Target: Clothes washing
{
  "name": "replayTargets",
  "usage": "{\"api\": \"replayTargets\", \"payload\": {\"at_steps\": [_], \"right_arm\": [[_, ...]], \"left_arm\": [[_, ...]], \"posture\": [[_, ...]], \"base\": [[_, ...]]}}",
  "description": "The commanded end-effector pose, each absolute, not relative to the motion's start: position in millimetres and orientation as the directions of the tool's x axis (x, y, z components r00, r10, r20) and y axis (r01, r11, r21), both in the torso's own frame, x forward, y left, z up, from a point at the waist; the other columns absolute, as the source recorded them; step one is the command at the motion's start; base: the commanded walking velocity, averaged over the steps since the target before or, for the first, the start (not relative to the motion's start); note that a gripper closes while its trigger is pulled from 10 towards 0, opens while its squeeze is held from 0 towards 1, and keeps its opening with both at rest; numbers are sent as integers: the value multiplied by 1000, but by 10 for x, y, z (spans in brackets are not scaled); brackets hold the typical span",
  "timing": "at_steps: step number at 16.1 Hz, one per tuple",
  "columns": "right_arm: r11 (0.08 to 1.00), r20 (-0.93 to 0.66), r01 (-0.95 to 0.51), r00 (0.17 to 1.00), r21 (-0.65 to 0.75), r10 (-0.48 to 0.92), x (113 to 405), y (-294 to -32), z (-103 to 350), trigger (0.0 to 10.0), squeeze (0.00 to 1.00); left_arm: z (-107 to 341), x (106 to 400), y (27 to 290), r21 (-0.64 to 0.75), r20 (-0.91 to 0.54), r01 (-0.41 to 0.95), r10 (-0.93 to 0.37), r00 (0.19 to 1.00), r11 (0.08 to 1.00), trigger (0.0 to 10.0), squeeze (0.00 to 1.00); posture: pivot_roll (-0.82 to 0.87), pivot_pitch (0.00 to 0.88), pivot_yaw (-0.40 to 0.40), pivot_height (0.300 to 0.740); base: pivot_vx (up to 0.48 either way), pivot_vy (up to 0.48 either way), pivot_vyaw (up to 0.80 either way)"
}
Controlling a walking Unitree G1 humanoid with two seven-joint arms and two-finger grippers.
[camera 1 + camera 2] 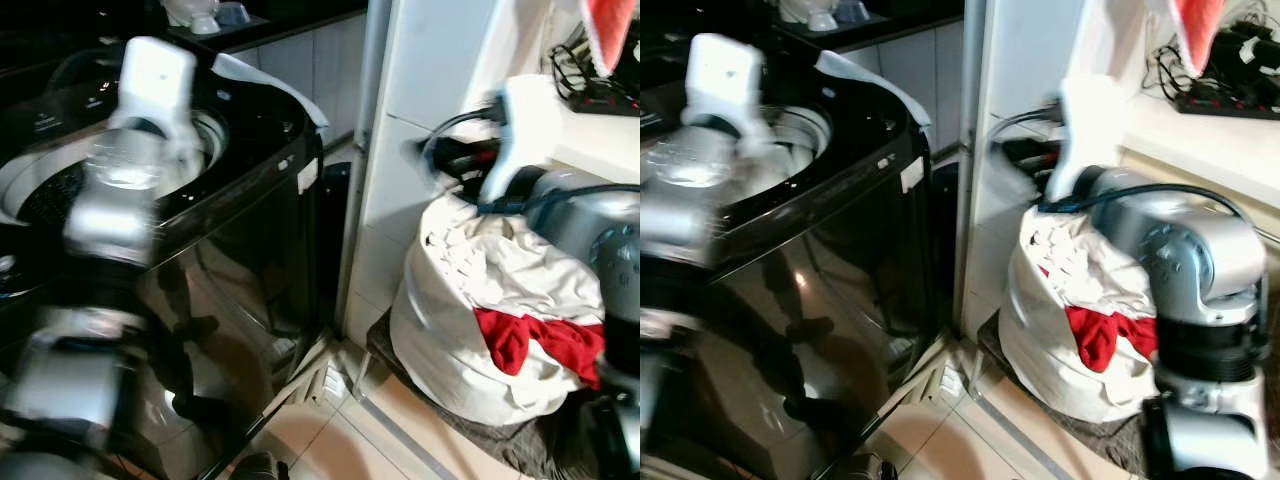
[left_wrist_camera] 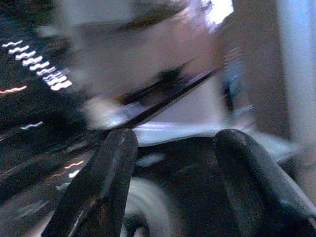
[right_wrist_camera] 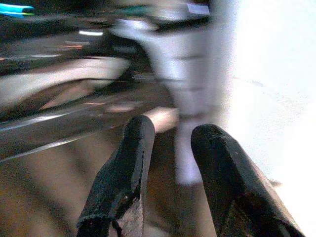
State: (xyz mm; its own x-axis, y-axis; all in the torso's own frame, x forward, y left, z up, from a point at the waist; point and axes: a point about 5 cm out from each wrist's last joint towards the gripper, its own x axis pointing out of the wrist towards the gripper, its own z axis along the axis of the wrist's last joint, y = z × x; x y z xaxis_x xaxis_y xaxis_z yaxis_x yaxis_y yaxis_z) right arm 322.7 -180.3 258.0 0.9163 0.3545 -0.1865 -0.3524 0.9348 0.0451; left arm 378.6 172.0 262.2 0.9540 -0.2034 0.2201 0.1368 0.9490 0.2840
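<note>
Red garment (image 1: 540, 340) below right hand (image 3: 170, 148)

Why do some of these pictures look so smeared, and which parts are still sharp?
Left eye view: the left arm over the washing machine is smeared by motion, while the laundry bag and red cloth stay fairly sharp. Both wrist views: background streaked and blurred, black fingers clearer; bright glare washes out the right wrist view's edge.

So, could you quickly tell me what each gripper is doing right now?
Left gripper: open, holding nothing, above the washing machine.
Right gripper: open, holding nothing, near the laundry bag.
</note>
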Motion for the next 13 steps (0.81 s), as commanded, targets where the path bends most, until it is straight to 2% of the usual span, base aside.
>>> {"api": "replayTargets", "payload": {"at_steps": [1,2,4,5,6,7,11,13], "right_arm": [[960,-228,-277,938,-44,260,3254,-1948,2506,10000,0],[962,-267,-236,944,-139,193,3263,-2037,2381,10000,0],[966,-286,-177,951,-191,118,3277,-2137,2240,10000,0],[973,-295,-128,953,-193,67,3294,-2214,2152,10000,0],[976,-315,-86,949,-202,18,3305,-2311,2033,10000,0],[978,-335,-53,942,-201,-18,3306,-2400,1912,10000,0],[973,-346,11,934,-231,-93,3299,-2568,1730,10000,0],[977,-367,-11,928,-212,-69,3298,-2599,1662,10000,0]], "left_arm": [[2566,3743,1632,256,221,174,-233,947,951,10000,0],[2494,3693,1498,261,197,247,-302,933,933,10000,0],[2377,3586,1301,177,190,373,-404,895,911,10000,0],[2242,3494,1172,121,142,496,-510,849,860,10000,0],[2089,3369,1048,124,96,608,-620,779,784,10000,0],[1983,3282,978,94,67,671,-677,733,736,10000,0],[1787,3126,884,42,-23,768,-768,640,639,10000,0],[1748,3097,865,39,-12,767,-768,641,640,10000,0]], "posture": [[60,0,12,740],[60,0,12,740],[50,0,19,740],[45,0,24,740],[43,0,28,740],[37,0,37,740],[27,0,50,740],[20,0,41,740]], "base": [[0,0,0],[0,0,0],[0,0,0],[0,0,0],[0,0,0],[0,0,0],[0,0,0],[0,0,0]]}}
